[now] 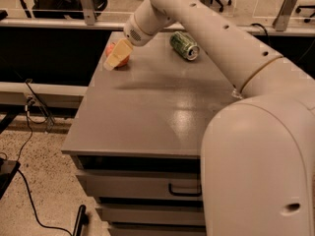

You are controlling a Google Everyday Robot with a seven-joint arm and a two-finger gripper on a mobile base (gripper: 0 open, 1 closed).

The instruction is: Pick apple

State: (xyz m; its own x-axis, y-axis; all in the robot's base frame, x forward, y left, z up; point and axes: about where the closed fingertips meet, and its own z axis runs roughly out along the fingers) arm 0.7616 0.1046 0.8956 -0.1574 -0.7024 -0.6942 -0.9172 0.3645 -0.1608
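While cream-coloured gripper point(116, 58) partly covers small round orange-red apple point(110, 48) near far-left corner of grey cabinet top point(147, 107), grasp state: not holding it; whether open, cannot tell. Centre over apple, close gently, avoid rolling it off edge. Green drink can point(184, 45) well apart.

Grey cabinet point(147, 117), flat top, glare patch right of centre. Stacked drawers below, dark handle point(184, 191) on the upper one. Speckled floor point(44, 181) to the left, with black cables point(28, 132) trailing over it. Behind the cabinet: dark panel point(49, 53) between pale rails, two metal posts point(86, 4), chair legs further back. Light is warm and dim. Gripper point(117, 54) sits over the cabinet's far-left corner.
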